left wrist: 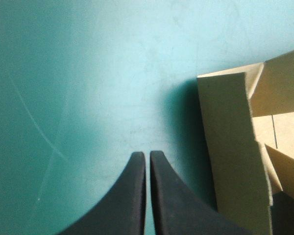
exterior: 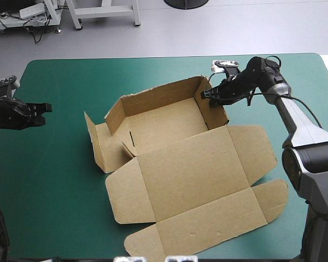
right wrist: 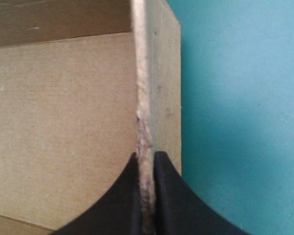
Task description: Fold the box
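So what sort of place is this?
Probably a robotics lab bench: a table with a teal-green cover, the right gripper pinching a wall of a half-folded brown box, the left gripper shut nearby.

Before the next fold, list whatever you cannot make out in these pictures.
- High view: the far wall of the box faces away, so its outer face is hidden.
- High view: the right gripper covers the wall edge it pinches.
- Left wrist view: the picture's edge cuts off most of the box; only a flap near the left gripper shows.
- Right wrist view: the box wall opposite the pinched wall is out of frame.
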Available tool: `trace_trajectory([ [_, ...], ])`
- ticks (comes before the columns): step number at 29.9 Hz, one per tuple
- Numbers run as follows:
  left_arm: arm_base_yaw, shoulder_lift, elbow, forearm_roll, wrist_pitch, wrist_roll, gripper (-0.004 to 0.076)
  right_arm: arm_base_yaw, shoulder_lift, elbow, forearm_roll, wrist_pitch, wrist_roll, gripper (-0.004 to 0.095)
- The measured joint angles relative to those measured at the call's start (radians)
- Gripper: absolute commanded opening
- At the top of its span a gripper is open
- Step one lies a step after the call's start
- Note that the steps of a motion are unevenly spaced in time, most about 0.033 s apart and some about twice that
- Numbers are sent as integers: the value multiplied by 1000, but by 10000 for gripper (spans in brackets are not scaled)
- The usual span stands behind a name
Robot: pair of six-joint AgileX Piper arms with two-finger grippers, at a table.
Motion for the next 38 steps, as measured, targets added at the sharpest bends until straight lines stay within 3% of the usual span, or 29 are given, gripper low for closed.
trace_trajectory([
  [8, 0, 48, -1, -85, -104, 0, 7, -21, -186, -110, 51, 76, -7, -14],
  [13, 0, 113, -1, -199, -188, 26, 7, -85, -319, -201, 100, 165, -5, -14],
  [19, 0, 157, -1, -387, -274, 124, 7, -178, -451, -219, 114, 175, 17, -15],
  [22, 0, 189, -1, -533, -236, 212, 7, -200, -519, -220, 132, 175, 17, -15],
  [27, 0, 248, -1, -850, -57, 388, 4, -200, -586, -223, 163, 176, 16, -14],
  [30, 0, 244, -1, -977, -19, 442, 4, -200, -594, -225, 164, 176, 16, -14],
  [38, -27, 97, -1, -977, -4, 440, 4, -200, -585, -224, 160, 175, 16, -14],
])
